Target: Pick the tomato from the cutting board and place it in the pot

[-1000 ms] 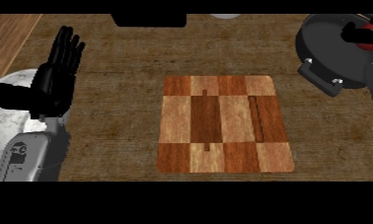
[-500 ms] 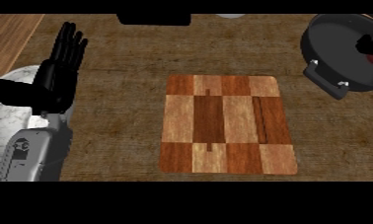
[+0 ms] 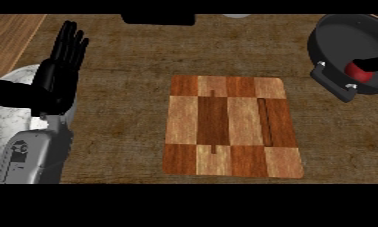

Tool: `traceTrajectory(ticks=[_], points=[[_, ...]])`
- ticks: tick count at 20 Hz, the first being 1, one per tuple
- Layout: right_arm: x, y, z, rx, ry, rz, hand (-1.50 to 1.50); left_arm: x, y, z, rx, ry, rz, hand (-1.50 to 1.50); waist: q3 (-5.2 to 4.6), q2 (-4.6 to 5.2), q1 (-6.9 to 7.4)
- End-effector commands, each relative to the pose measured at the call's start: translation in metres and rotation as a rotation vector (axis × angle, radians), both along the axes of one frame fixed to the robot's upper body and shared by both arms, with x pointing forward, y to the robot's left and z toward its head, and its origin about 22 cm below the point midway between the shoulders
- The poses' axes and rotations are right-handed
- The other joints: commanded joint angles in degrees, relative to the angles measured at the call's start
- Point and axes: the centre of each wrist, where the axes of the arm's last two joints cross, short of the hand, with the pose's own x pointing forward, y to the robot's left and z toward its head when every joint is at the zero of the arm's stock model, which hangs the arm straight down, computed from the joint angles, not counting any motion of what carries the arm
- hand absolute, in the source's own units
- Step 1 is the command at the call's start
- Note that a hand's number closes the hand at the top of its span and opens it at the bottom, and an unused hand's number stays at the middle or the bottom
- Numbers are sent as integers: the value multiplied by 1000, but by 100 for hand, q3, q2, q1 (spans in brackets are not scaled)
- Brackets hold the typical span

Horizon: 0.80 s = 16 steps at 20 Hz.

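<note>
The tomato (image 3: 362, 70) sits inside the pot (image 3: 336, 33), a red shape low against the pot's near wall and partly covered by the right hand's black fingers, well away to the right of the left hand. The pot is dark grey, with a lug handle (image 3: 334, 79) sticking out toward the cutting board (image 3: 232, 126). The board lies flat on the tabletop (image 3: 118, 96), between the hand and the pot and a little nearer than the hand's fingertips, its checkered wood bare. The left hand (image 3: 55, 78) rests at the left edge, open, its fingers (image 3: 70, 41) straight and pointing up, holding nothing, well apart from the board. Its grey forearm (image 3: 37, 156) runs down below it. Past the fingertips and to their right, a dark object (image 3: 159, 19) sits at the tabletop's far edge. The right hand's fingers show at the right edge.
</note>
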Motion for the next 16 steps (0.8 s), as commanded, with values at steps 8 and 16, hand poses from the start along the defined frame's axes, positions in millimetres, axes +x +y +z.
traceTrajectory(ticks=[8,16], points=[[6,-1,17,215,-382,-5,-150,-1,6,-13,4,3,11,0,-4,-11,-31],[-23,-42,18,330,-587,-65,-150,3,2,-15,2,10,33,0,-13,-54,-161]])
